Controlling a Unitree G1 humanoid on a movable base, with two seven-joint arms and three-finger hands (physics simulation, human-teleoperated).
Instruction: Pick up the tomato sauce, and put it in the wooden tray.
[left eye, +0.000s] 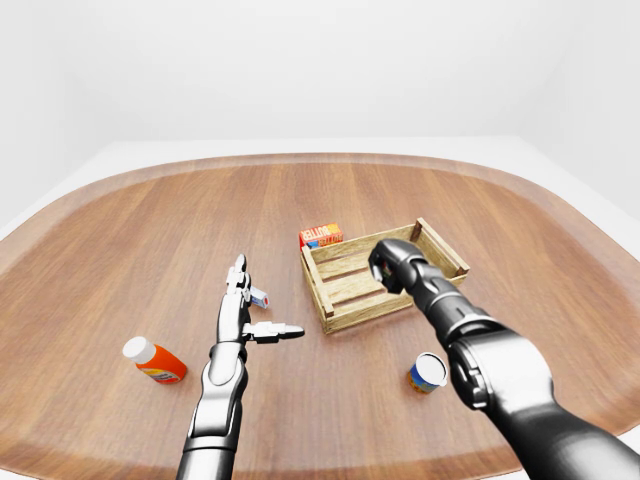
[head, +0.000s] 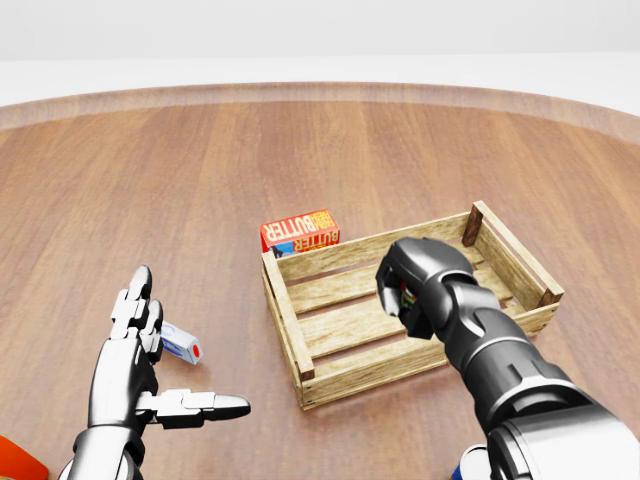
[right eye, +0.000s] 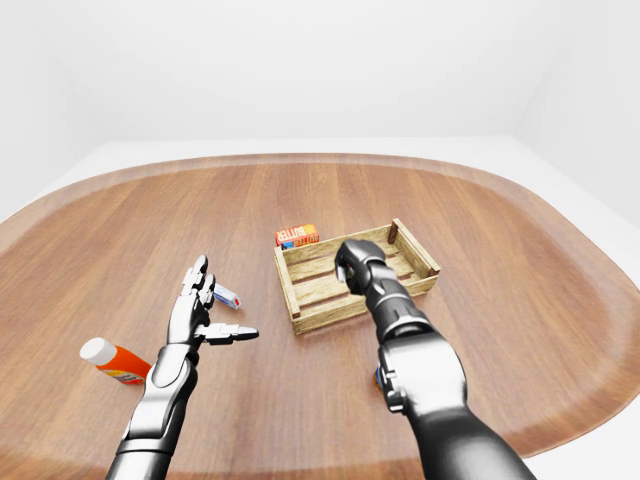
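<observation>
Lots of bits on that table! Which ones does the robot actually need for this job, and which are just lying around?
Needed:
- tomato sauce, barely visible inside the closed right hand
- wooden tray, under that hand

Just lying about:
- butter box
- orange bottle
- small white tube
- blue-and-white cup
- left hand, open and idle

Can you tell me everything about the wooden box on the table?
The wooden tray is a shallow open crate of pale slats with darker corner posts. It sits flat on the brown table, turned slightly askew. Its slatted floor looks bare. A red butter box lies just outside its upper left corner. The right hand hangs over its middle, curled round something small with red and green on it.
</observation>
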